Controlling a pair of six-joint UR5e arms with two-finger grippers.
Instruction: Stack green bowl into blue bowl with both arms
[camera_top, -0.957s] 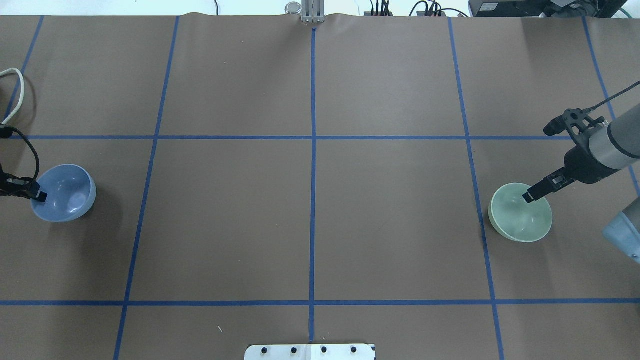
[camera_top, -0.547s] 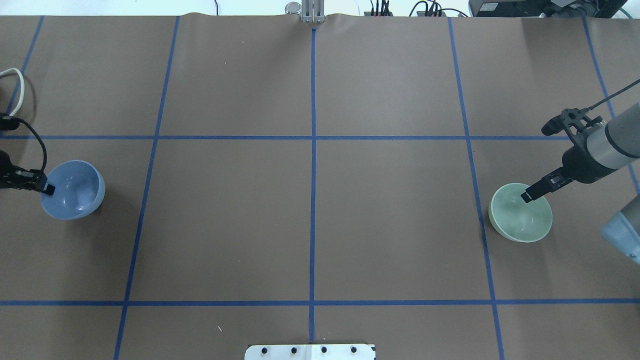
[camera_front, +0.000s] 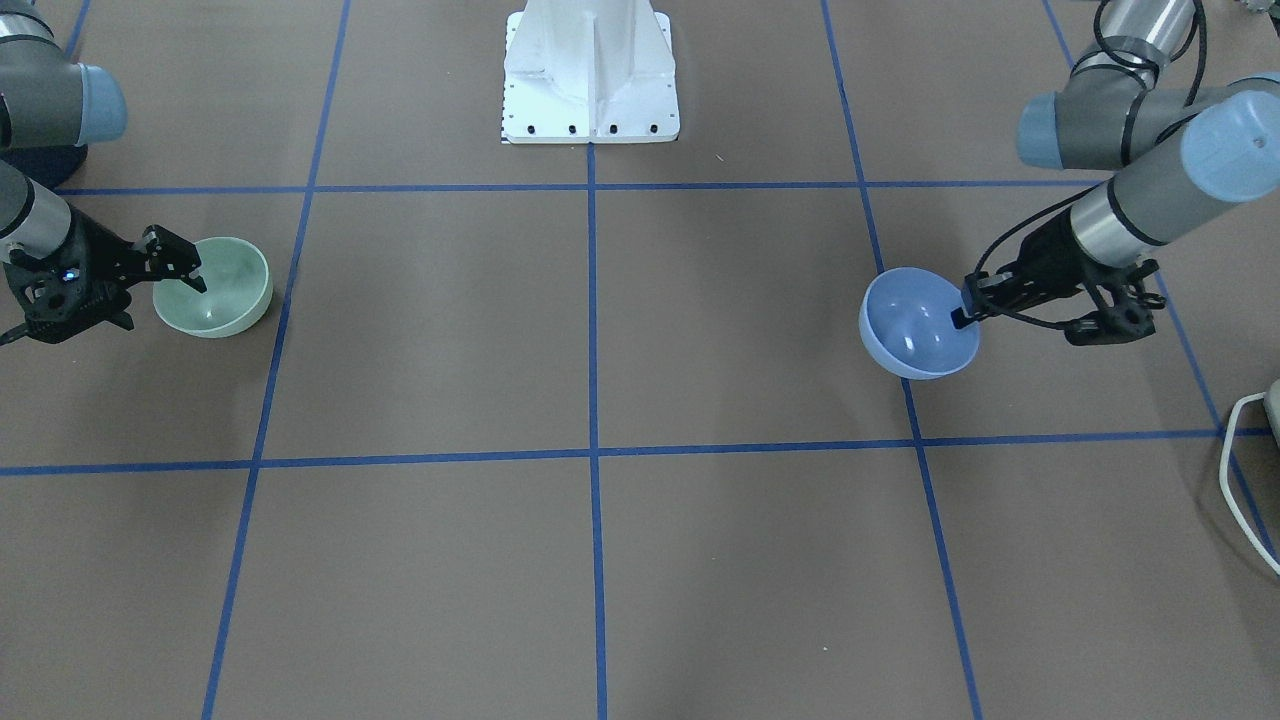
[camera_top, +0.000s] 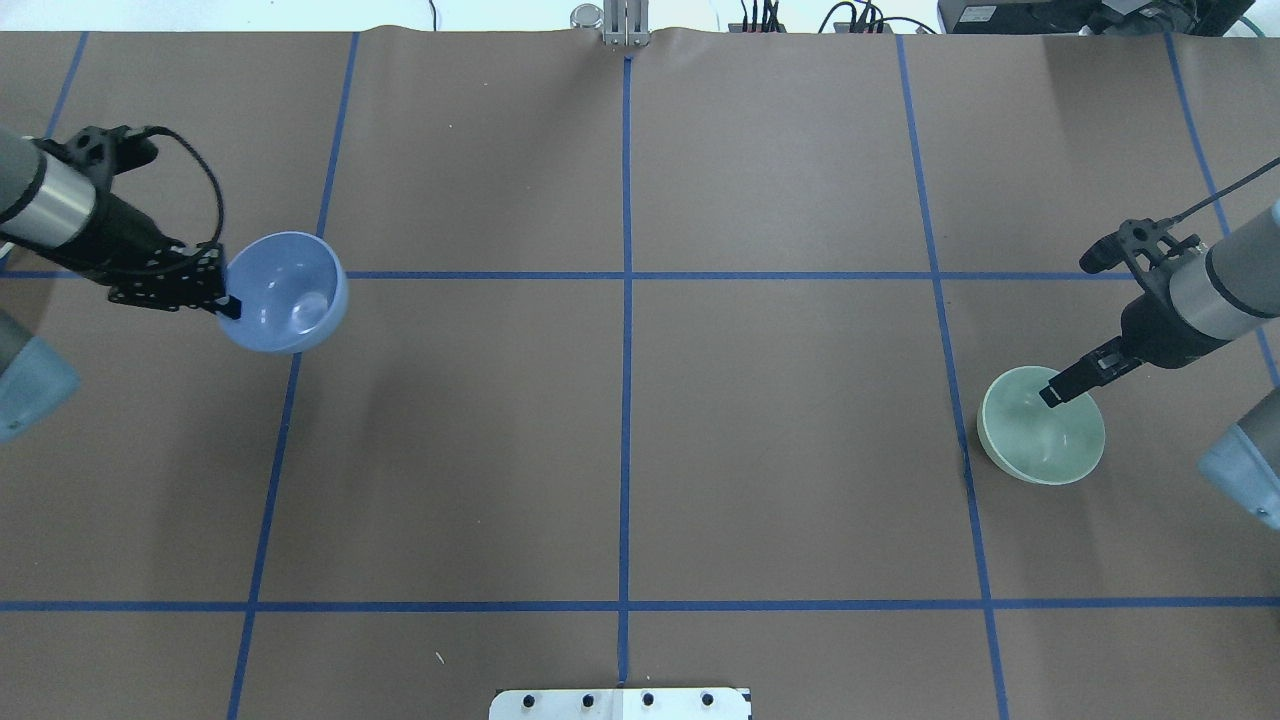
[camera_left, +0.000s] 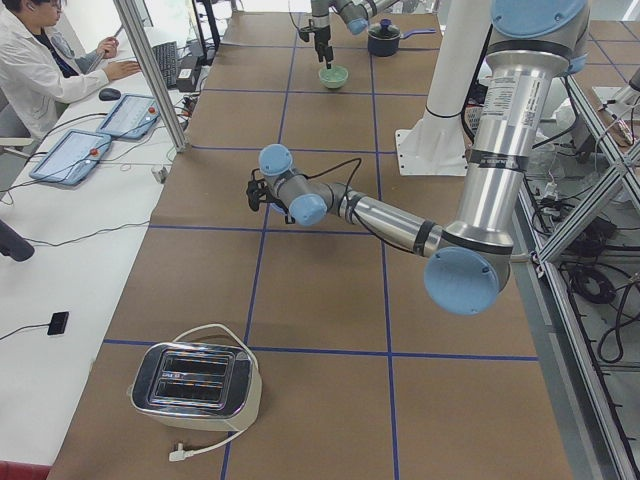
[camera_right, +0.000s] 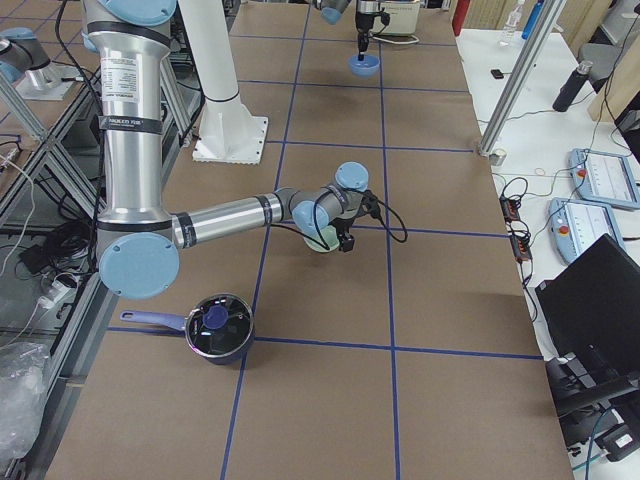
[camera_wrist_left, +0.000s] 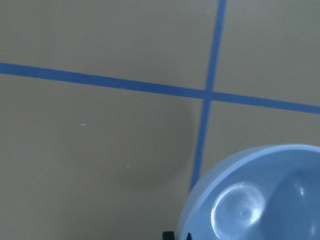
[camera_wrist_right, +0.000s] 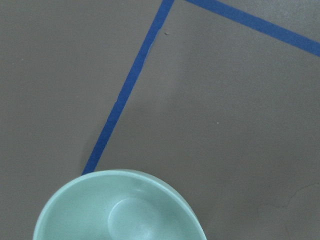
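The blue bowl (camera_top: 285, 293) hangs tilted above the table at the left, and my left gripper (camera_top: 228, 305) is shut on its near-left rim. The bowl also shows in the front view (camera_front: 918, 322) and in the left wrist view (camera_wrist_left: 255, 200). The green bowl (camera_top: 1042, 438) sits on the table at the right. My right gripper (camera_top: 1050, 395) is open at its far rim, with one finger inside the bowl. The green bowl also shows in the front view (camera_front: 215, 290) and in the right wrist view (camera_wrist_right: 117, 210).
Blue tape lines divide the brown table into a grid. The white base post (camera_front: 590, 75) stands at the robot's side. A toaster (camera_left: 195, 385) sits beyond my left arm and a dark lidded pot (camera_right: 215, 330) beyond my right. A white cable (camera_front: 1240, 470) lies near the toaster's end.
My left gripper has lifted the blue bowl and carried it away from the robot and toward the table's middle. The right gripper and the green bowl have hardly moved.
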